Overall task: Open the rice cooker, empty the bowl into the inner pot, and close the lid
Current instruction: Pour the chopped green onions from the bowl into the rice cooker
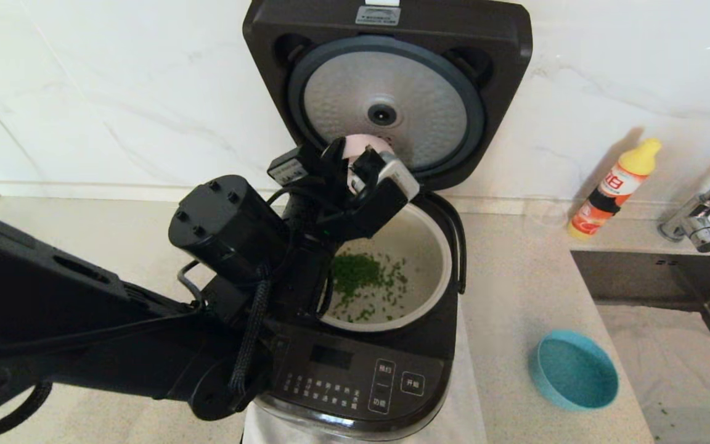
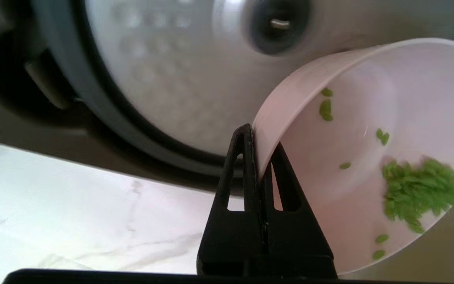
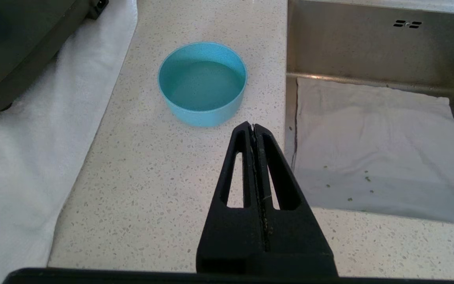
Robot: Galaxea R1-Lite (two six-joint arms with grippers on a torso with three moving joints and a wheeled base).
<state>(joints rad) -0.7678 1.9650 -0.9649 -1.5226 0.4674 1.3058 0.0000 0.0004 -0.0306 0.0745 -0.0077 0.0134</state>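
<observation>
Lid up at 12 o'clock of the rice cooker. Green bits already in the inner pot; more clinging inside the tipped pink bowl. Left gripper pinched tight on its rim, above the pot's 11 o'clock edge. Right gripper clamped empty, parked beside the blue bowl. Remaining: finish emptying, close lid.

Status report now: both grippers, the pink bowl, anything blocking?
Left gripper shut on pink bowl, tipped over inner pot. Right gripper shut, idle. Lid open, nothing blocking.

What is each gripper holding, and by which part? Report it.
The left gripper pinches the pink bowl by its rim, tilted above the inner pot. The right gripper holds nothing.
</observation>
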